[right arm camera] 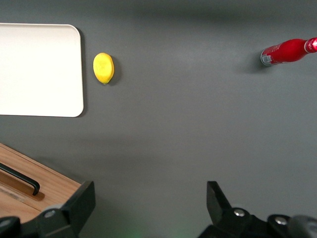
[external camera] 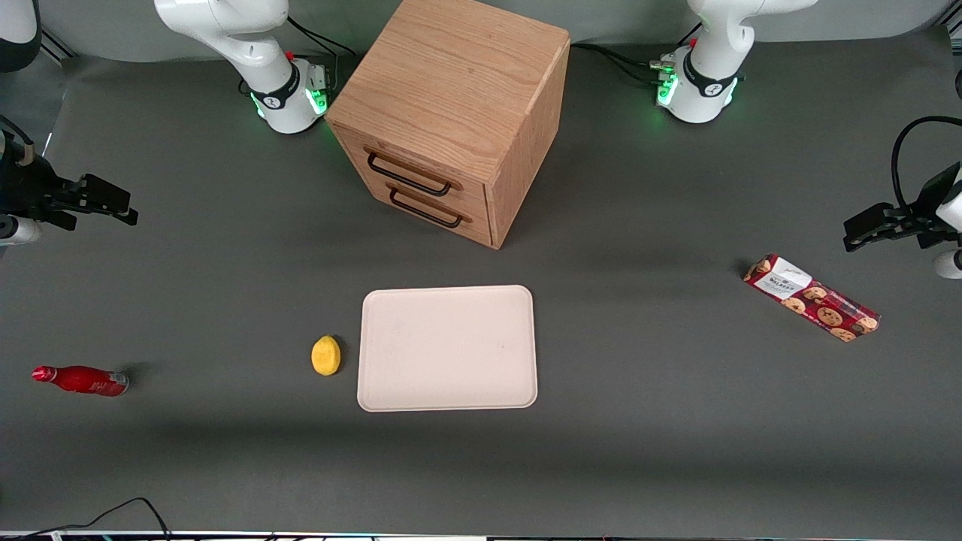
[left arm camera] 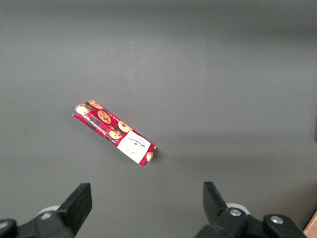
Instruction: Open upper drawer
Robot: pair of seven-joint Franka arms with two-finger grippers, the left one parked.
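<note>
Oak cabinet [external camera: 458,113] sits mid-tabletop [external camera: 639,451] from the front; I see its upper drawer [external camera: 412,171] shut, above the lower drawer [external camera: 430,207]. My claw [external camera: 98,199] hangs at the working arm's end, well apart from it. On the right wrist camera, the claw [right arm camera: 148,203] is spread wide, holding nothing, over bare tabletop beside the cabinet's corner [right arm camera: 34,193].

We see the upper drawer [external camera: 415,171] fully shut, its light oak front flush with the wooden cabinet [external camera: 451,90], directly above the matching lower drawer [external camera: 432,207]. Its wide, thin black wire handle [external camera: 408,174] lies level across the front, which faces the front camera at an angle.
</note>
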